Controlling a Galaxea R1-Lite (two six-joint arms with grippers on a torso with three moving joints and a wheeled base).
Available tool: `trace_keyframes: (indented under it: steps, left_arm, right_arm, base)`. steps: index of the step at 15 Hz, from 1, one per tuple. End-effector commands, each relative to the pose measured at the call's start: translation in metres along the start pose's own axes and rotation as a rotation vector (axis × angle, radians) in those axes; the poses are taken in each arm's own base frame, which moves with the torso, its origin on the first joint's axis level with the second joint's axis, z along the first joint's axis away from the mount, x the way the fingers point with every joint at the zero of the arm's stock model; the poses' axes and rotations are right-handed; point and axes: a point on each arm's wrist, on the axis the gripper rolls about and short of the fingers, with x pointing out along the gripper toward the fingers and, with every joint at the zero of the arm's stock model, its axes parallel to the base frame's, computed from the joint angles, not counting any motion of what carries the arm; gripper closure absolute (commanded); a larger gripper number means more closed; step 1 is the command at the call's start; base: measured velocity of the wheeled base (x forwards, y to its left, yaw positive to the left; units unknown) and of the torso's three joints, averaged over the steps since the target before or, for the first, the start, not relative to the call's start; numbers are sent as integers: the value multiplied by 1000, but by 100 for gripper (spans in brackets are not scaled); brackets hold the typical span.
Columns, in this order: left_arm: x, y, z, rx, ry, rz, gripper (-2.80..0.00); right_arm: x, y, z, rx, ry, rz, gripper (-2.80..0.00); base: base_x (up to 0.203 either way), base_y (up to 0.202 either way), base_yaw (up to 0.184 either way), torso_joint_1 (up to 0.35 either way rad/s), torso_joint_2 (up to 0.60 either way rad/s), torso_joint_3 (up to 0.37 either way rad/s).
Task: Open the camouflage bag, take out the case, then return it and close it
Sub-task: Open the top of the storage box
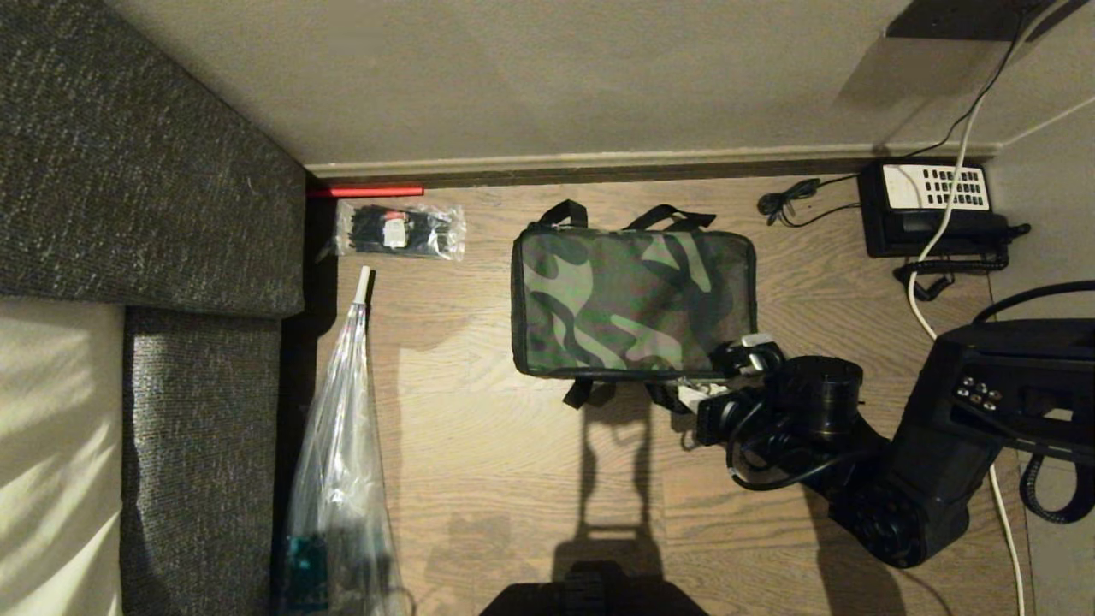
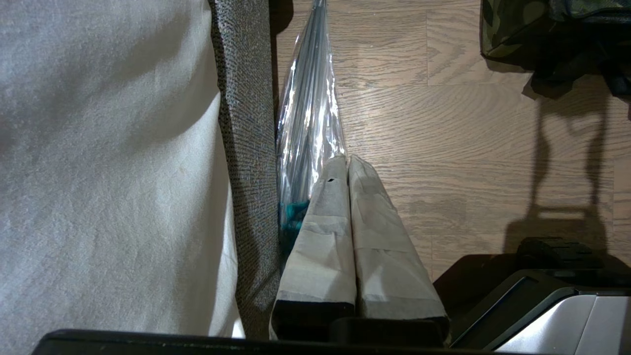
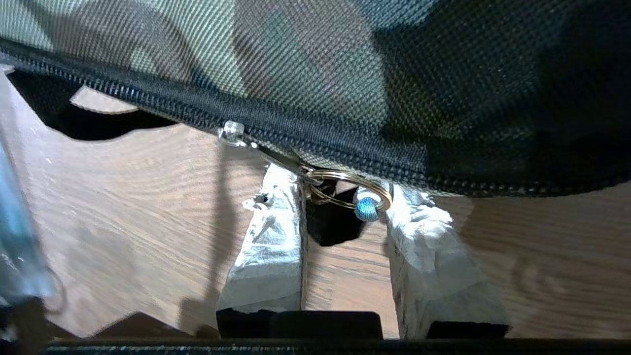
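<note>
The camouflage bag (image 1: pixel 633 299) lies flat and zipped on the wooden floor, straps at its far and near edges. My right gripper (image 1: pixel 725 372) is at the bag's near right corner. In the right wrist view its taped fingers (image 3: pixel 268 246) stand either side of a gold ring (image 3: pixel 345 173) with a blue bead (image 3: pixel 367 208), which hangs from the zipper (image 3: pixel 246 118). The ring touches both fingers, so the right gripper (image 3: pixel 345 190) is shut on it. The case is hidden. My left gripper (image 2: pixel 345 160) is shut and empty, parked beside the sofa, away from the bag (image 2: pixel 503 29).
A grey sofa (image 1: pixel 128 171) fills the left side. A long clear folded umbrella (image 1: pixel 342 445) lies along it, a small packet of black ties (image 1: pixel 400 229) beyond. A black telephone (image 1: pixel 932 210) with cables sits at the far right by the wall's skirting (image 1: pixel 599 162).
</note>
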Motion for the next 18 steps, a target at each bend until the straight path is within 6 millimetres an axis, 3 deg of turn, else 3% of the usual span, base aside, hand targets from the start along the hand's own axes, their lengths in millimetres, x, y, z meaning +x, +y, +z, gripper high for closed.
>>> trace_keyframes:
  steps: [1, 9, 18]
  left_arm:
    - [0, 0, 0, 0, 0, 0, 0]
    - [0, 0, 0, 1, 0, 0, 0]
    - [0, 0, 0, 1, 0, 0, 0]
  right_arm:
    - [-5, 0, 4, -12, -9, 2, 0]
    - [-23, 1, 11, -31, -10, 4, 0]
    - [-30, -24, 15, -71, -16, -31, 0]
  base:
    - [0, 0, 0, 0, 0, 0]
    - [0, 0, 0, 0, 0, 0]
    - [0, 0, 0, 0, 0, 0]
